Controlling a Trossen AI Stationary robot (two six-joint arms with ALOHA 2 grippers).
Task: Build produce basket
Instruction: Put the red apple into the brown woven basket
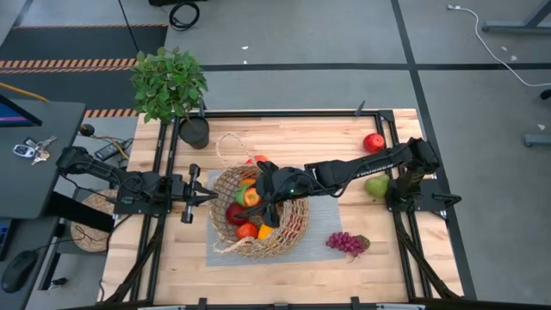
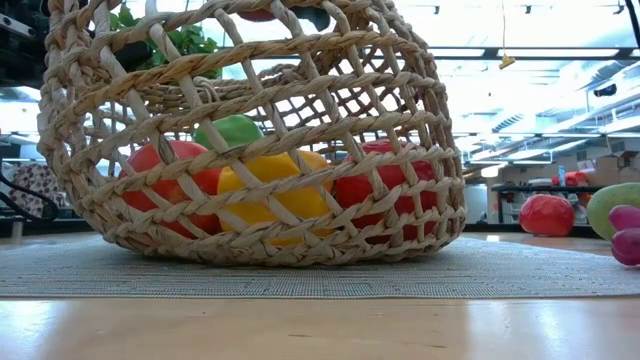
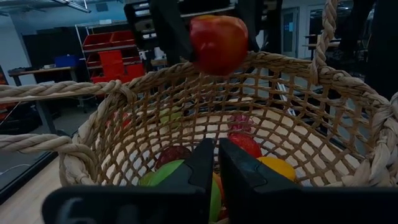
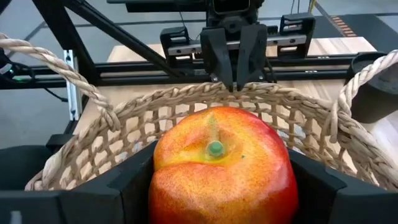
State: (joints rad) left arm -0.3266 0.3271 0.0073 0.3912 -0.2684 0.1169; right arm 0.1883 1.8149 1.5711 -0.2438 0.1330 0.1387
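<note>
The tan wicker basket (image 1: pixel 258 215) stands on a grey mat (image 1: pixel 331 211), tipped a little toward the far left, its thin looped handle (image 1: pixel 225 148) lying on the far side. Inside it lie red, green, orange and yellow fruits (image 2: pixel 270 190). My right gripper (image 1: pixel 256 195) reaches in from the right and is shut on a red-orange apple (image 4: pixel 221 171) above the basket's opening; the apple also shows in the left wrist view (image 3: pixel 217 42). My left gripper (image 1: pixel 213 196) is shut, its tips at the basket's left rim (image 4: pixel 236 92). My left gripper has its shut fingertips (image 4: pixel 235 82) right at the basket's left rim; I cannot tell whether they touch or pinch a strand. My right gripper pinches the apple's two opposite sides (image 4: pixel 283 180) between its two fingers, slanting down from the table's right. The apple's stem end (image 4: pixel 215 148) faces the wrist. The apple hangs clear above the fruits in the basket.
A red apple (image 1: pixel 373 142), a green pear (image 1: pixel 376 186) and purple grapes (image 1: pixel 347 244) lie on the table right of the basket. A potted plant (image 1: pixel 170 84) stands at the far left. A flat woven disc (image 1: pixel 90 222) lies beyond the table's left edge.
</note>
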